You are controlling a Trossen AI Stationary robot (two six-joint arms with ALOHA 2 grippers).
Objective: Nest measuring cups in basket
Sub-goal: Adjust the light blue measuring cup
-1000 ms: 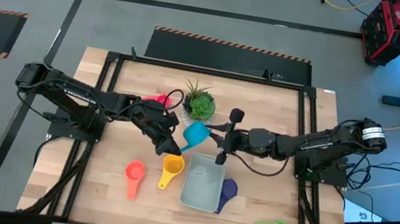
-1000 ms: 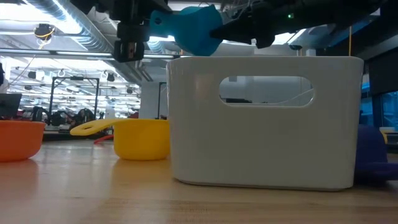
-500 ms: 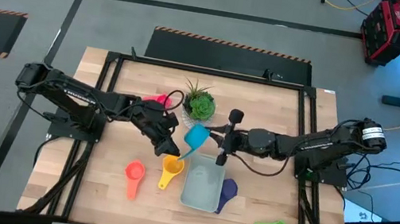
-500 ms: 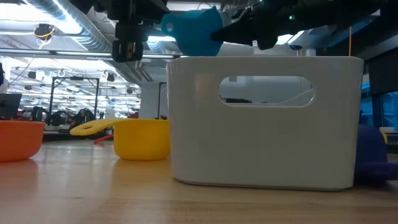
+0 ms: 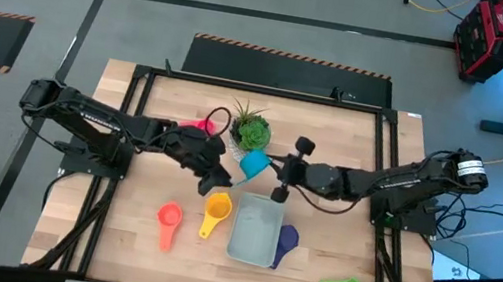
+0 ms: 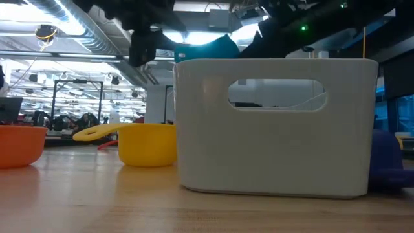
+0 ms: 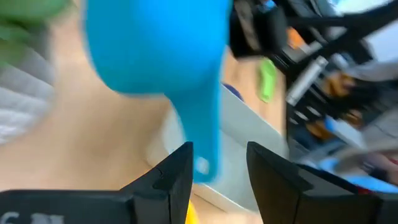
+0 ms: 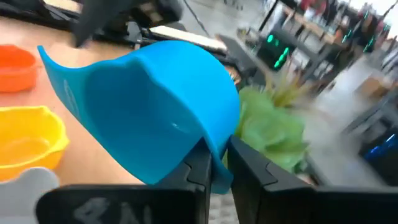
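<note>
Blue cup held above the wooden surface, just behind the basket.

Nearest stands the pale grey-blue rectangular plastic basket, with round yellow and orange-red plastic measuring cups left of it. Behind it, the right hand is clenched on the rim of the round blue plastic measuring cup. The left hand hovers beside that cup, fingers parted, grasping nothing.
</note>
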